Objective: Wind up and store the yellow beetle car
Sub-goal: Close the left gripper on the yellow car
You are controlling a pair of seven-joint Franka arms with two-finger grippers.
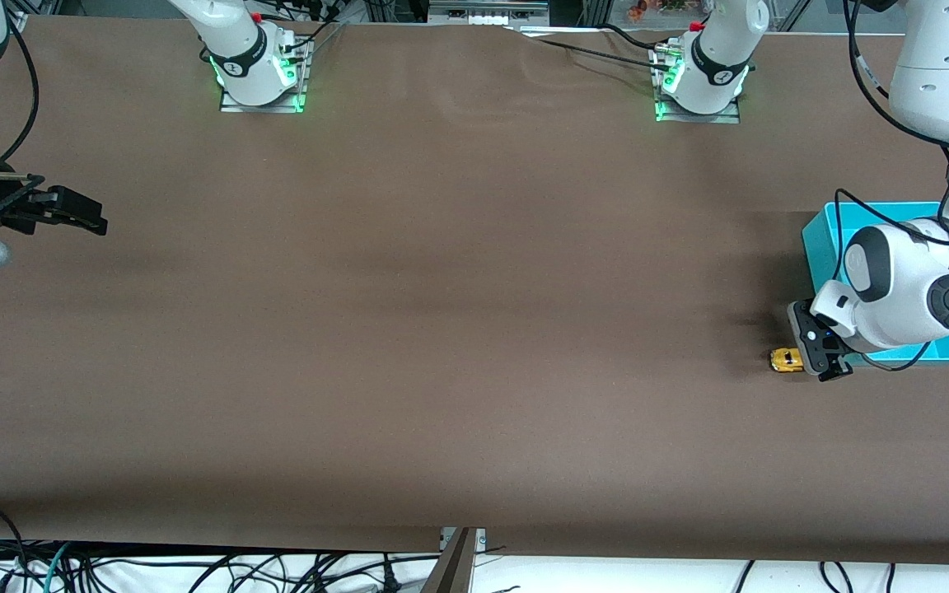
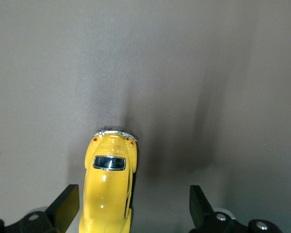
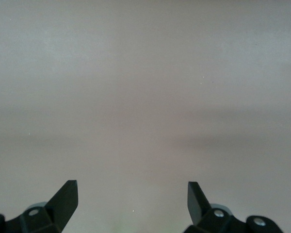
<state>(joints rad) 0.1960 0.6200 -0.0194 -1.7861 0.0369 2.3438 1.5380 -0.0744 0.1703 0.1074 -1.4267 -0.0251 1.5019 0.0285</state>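
Observation:
The yellow beetle car [image 1: 786, 360] stands on the brown table at the left arm's end, just beside the blue bin. My left gripper [image 1: 819, 350] hangs low over it, open. In the left wrist view the yellow beetle car [image 2: 108, 187] lies between the two black fingers, close to one finger [image 2: 64, 208] and well apart from the other [image 2: 199, 205]; neither touches it. My right gripper [image 1: 71, 212] waits open over the bare table at the right arm's end, nothing between its fingertips [image 3: 132, 199].
A turquoise bin [image 1: 822, 235] sits at the left arm's end, partly covered by the left arm's wrist. The two arm bases [image 1: 260, 70] [image 1: 701, 82] stand along the table edge farthest from the front camera. Cables hang below the nearest edge.

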